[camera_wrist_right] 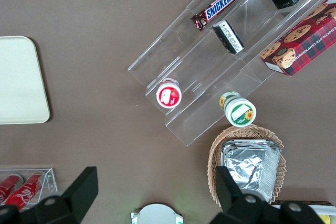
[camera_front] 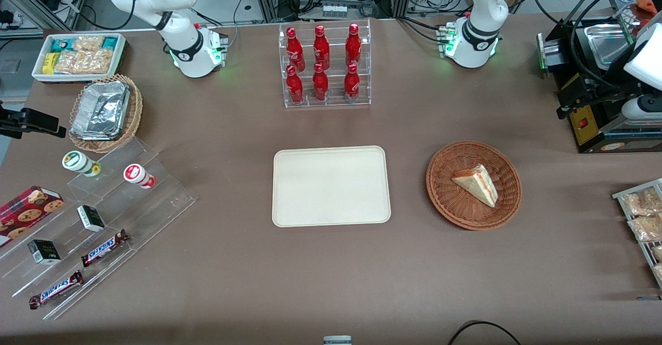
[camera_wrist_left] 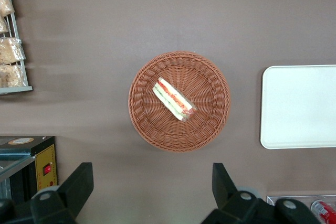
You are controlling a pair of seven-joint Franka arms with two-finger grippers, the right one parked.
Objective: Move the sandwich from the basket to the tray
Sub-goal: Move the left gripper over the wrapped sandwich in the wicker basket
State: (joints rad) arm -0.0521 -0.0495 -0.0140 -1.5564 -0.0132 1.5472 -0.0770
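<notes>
Brown tabletop (camera_front: pixel 331 283); sandwich (camera_wrist_left: pixel 174 99) in basket (camera_wrist_left: pixel 212 72), tray (camera_wrist_left: pixel 299 106) beside. Gripper (camera_wrist_left: pixel 151 184) high above basket, jaws open, empty.

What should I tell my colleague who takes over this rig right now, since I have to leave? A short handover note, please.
Gripper: the left arm's gripper is open and empty, high above the table, with the basket in sight of its wrist camera.
Things: the small triangular white-bread sandwich lies inside the round reddish-brown wicker basket. The flat cream rectangular plastic tray sits beside the basket, toward the parked arm's end, with nothing on it.
Done: nothing yet; the sandwich is untouched.
Left: descend, grasp the sandwich, lift it out, carry it across and set it on the tray.
</notes>
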